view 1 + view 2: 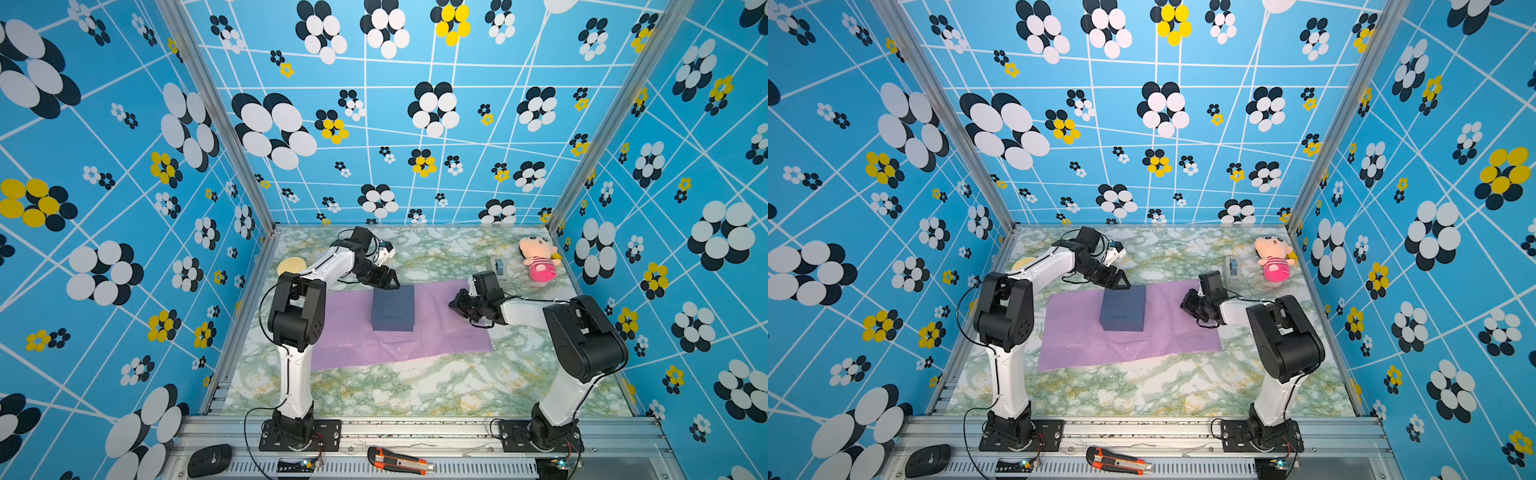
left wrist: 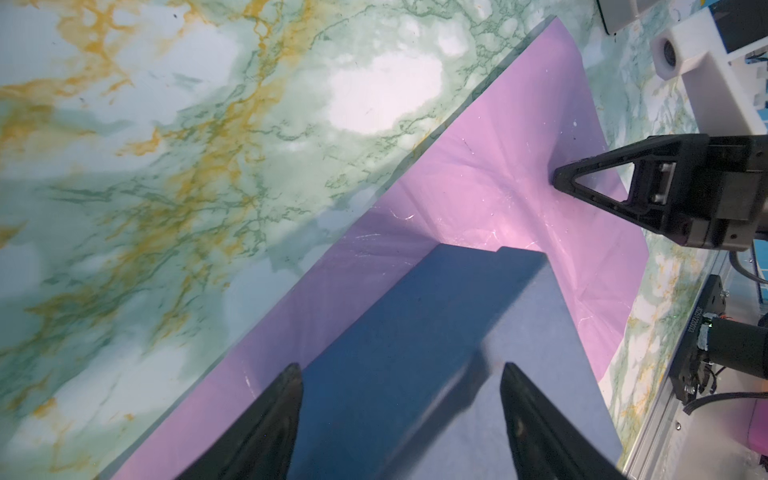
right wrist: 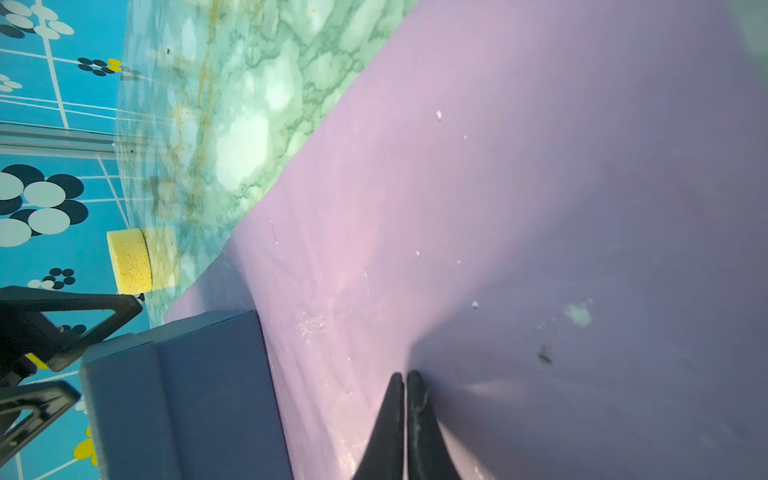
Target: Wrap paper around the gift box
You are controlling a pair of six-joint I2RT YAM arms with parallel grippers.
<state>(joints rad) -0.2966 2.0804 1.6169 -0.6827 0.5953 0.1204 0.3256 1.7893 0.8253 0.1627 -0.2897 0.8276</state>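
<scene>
The navy gift box sits on the lilac paper, which lies flat on the marble table in both top views. My left gripper is open at the box's far edge. One finger is beside the box wall over the paper, the other over the lid. My right gripper is shut, right of the box. Its tips pinch the paper, and creases run out from them.
A plush doll and a grey tape dispenser sit at the back right. A yellow sponge lies back left. A utility knife and a black mouse rest on the front rail. Patterned walls enclose three sides.
</scene>
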